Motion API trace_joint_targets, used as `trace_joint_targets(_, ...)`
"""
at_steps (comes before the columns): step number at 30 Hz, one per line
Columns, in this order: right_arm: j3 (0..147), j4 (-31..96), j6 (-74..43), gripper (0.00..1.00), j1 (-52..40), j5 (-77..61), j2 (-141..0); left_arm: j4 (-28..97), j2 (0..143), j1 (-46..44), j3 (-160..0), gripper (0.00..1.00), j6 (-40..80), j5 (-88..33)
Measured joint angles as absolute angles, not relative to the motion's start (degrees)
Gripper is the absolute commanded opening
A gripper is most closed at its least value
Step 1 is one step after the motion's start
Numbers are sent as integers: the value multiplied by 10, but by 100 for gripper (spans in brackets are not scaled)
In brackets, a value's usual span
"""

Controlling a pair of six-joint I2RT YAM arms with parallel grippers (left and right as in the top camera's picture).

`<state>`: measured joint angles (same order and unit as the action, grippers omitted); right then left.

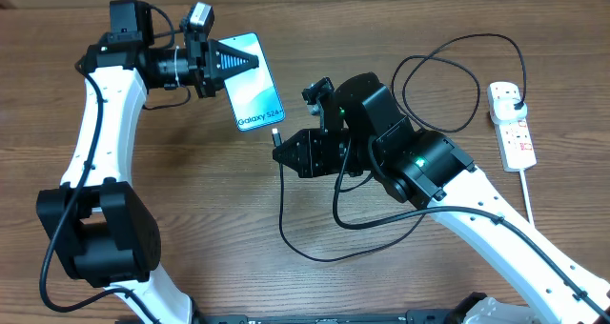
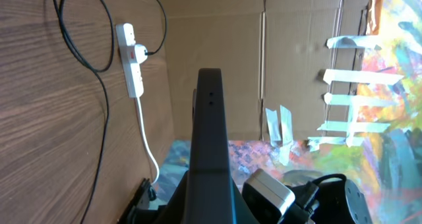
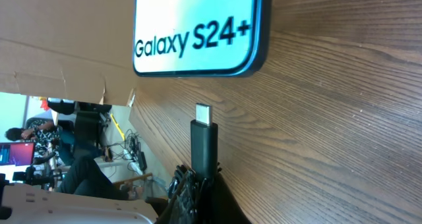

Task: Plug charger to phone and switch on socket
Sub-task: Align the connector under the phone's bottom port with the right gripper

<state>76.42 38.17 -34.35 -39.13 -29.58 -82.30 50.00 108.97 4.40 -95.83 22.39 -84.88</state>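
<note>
At the near edge of the desk (image 1: 400, 29), the two white-and-black arms rise from their bases, one on each side. Just beyond, the slack of the charger (image 1: 281, 210), a thin black cable, lies in loose loops on the wood grain. The right hand (image 1: 283, 152) is above the middle of the desk, its fingers clamped together on the charger just behind the connector tip (image 3: 204, 113). The tip points at the bottom edge of the phone (image 1: 255, 95) and stops just short of it, with a narrow gap between them.

The phone is held up off the desk, slightly slanted, its light-blue screen facing up and showing "Galaxy S24+". Over its far end is the left hand (image 1: 253, 64), reaching in from the left with its fingers clamped on the phone.

Further off to the right, well apart from the phone, the socket (image 1: 515, 133) lies on the desk: a white strip with red marks. The charger's white plug (image 1: 516, 99) is in its far outlet, and a thick white cord (image 1: 527, 186) trails from its near end
</note>
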Motion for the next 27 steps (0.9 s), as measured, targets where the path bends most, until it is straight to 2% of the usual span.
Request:
trace_joint_targets(8, 764, 382, -350, 4, -391, -296, -823, 449, 1090, 11, -958, 4, 254, -848)
trace_joint_targets(27, 764, 382, -354, 4, -391, -284, -823, 447, 1090, 4, -958, 4, 269, -848)
